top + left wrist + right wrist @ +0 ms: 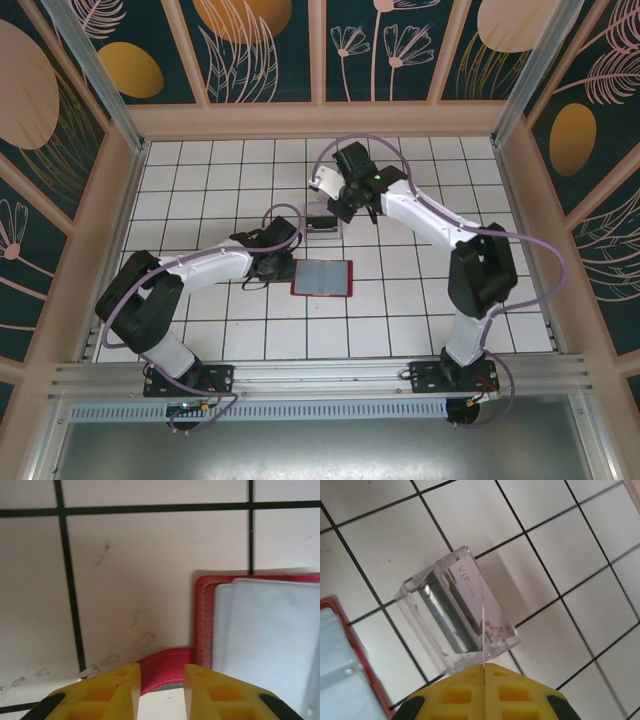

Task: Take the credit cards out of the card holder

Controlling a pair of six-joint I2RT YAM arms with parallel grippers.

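One card [325, 182] in tight right jaws — left jaws apart at one wallet [203, 622]

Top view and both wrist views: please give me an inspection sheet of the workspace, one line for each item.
Surface: white tiled table with dark lines; faint scuffs on a tile near the wallet.
Job's things: red wallet lies open and flat, greyish sleeves up; one pale card is out, held in the air.
Also for the job: clear card box just beyond the wallet, something dark and flat inside.
Grippers: left gripper open, low at the wallet's edge; right gripper shut on the card, above the box.
Cables: purple cables loop along both arms.
Surroundings: leaf-patterned walls, wooden frame, metal rail at the near edge.
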